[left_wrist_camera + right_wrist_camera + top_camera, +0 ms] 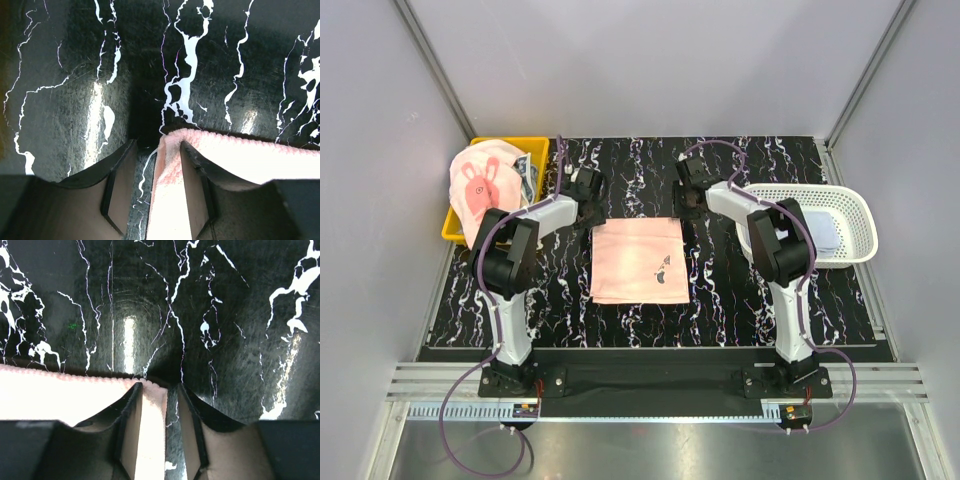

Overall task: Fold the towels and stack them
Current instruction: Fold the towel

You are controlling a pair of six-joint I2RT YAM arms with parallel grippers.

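Pink terry edges into the gap of my left fingers (194, 192), which stand parted over one corner of the pink towel (640, 262). The right fingers (129, 432) are parted the same way over the other. The pink towel lies flat mid-counter (740, 290), those two corners toward the far edge. My worry is that each pair has barely the hem. One could close on bare counter, and a one-sided lift would drag the cloth askew.

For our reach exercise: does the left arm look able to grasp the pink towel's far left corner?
Likely yes: the left gripper is open right at that corner of the pink towel, with nothing between them.
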